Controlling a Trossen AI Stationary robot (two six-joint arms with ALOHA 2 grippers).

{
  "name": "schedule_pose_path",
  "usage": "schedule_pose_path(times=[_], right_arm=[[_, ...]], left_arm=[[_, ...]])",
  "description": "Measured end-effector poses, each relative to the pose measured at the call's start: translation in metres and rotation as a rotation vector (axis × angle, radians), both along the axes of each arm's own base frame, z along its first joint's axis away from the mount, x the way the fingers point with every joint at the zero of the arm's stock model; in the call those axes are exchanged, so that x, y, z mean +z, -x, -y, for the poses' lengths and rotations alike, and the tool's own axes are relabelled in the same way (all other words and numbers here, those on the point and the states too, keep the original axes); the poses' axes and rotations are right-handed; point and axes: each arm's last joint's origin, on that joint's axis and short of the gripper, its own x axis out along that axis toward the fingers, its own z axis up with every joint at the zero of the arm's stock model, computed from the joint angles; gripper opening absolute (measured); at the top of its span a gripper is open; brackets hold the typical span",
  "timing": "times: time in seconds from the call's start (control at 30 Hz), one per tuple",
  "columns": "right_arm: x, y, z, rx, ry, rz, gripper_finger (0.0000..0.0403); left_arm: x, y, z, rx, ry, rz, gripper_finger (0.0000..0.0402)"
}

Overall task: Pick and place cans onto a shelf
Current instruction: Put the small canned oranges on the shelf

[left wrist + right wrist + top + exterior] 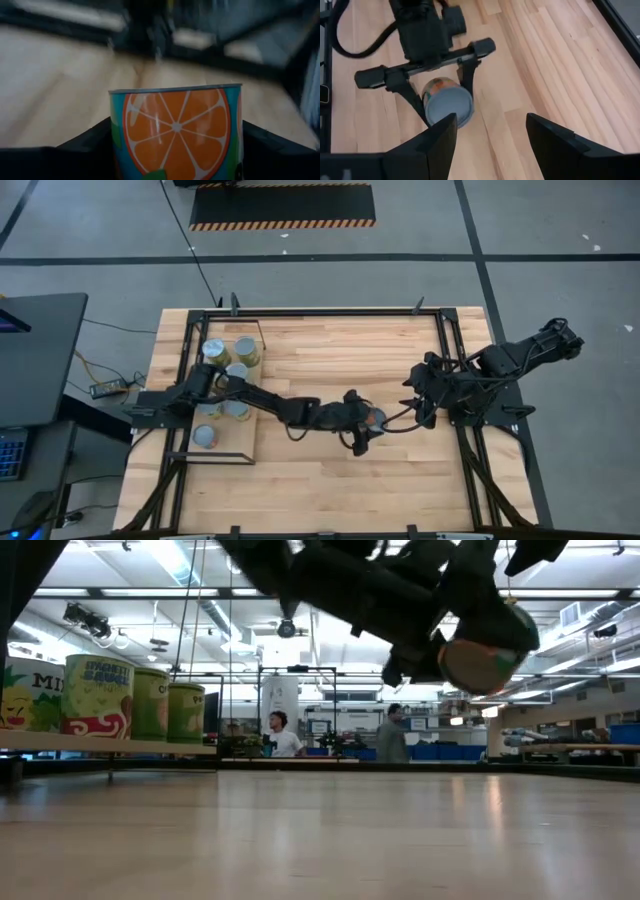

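A can (176, 132) with an orange-slice label and a silver end (449, 104) hangs above the middle of the table, with my left gripper (367, 422) shut on it. In the low view this can (488, 648) is high above the tabletop and tilted. My right gripper (490, 142) hovers open a little toward the table's right side of it (420, 395), with nothing between its fingers. Several cans (237, 370) stand upright on their bases on the shelf (240, 448) at the table's left; the low view shows them (97, 695) in a row. My left gripper pinches the can's label side (119, 150) between its two fingers (415, 100), one on each opposite side of the round wall. The fingers come from the table's left, slanting slightly down. The can is lifted clear of the table and tilted, its silver end turned upward.
The shelf's black frame (225, 458) edges its near end, and black rails (455, 380) run along the table's sides. Bare plank tabletop (330, 490) lies on the near side of both grippers. People stand in the room far behind the table (280, 735).
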Motion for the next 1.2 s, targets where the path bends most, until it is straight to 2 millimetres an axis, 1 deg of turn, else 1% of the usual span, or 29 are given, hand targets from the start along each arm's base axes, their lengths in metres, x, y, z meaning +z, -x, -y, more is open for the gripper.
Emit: schedule_pose_path(times=[0.07,0.13,0.23,0.4,0.5,0.53,0.67,0.8,0.9,1.03,1.2], right_arm=[[0.0,-0.001,0.0,0.003,0.003,-0.001,0.0245],[0.0,-0.001,0.0,0.005,0.003,0.001,0.0245],[0.0,-0.001,0.0,0.005,0.003,0.002,0.0245],[0.001,-0.003,0.002,-0.017,0.012,0.022,0.0245],[0.002,-0.004,0.003,-0.03,0.011,0.034,0.0245],[0.002,-0.004,0.004,-0.034,0.01,0.035,0.0245],[0.002,-0.005,0.005,-0.048,0.006,0.039,0.0245],[0.002,-0.005,0.006,-0.052,0.005,0.04,0.0245],[0.002,-0.005,0.006,-0.053,0.005,0.04,0.0245],[0.002,-0.005,0.006,-0.052,0.004,0.039,0.0245],[0.002,-0.005,0.006,-0.052,0.003,0.039,0.0245]], left_arm=[[-0.006,0.006,0.001,0.074,0.01,0.114,0.0286],[-0.015,0.011,-0.002,0.146,0.004,0.173,0.0286],[-0.028,0.017,-0.007,0.184,-0.039,0.146,0.0286],[-0.032,0.019,-0.01,0.212,-0.07,0.13,0.029],[-0.032,0.019,-0.008,0.277,-0.083,0.16,0.0287],[-0.035,0.018,-0.008,0.305,-0.098,0.162,0.0287],[-0.061,0.018,-0.005,0.385,-0.149,0.159,0.0288],[-0.077,0.016,-0.01,0.457,-0.17,0.172,0.029],[-0.089,0.016,-0.016,0.472,-0.189,0.143,0.0291],[-0.096,0.016,-0.023,0.469,-0.197,0.105,0.0294],[-0.102,0.015,-0.037,0.42,-0.185,0.042,0.031]])
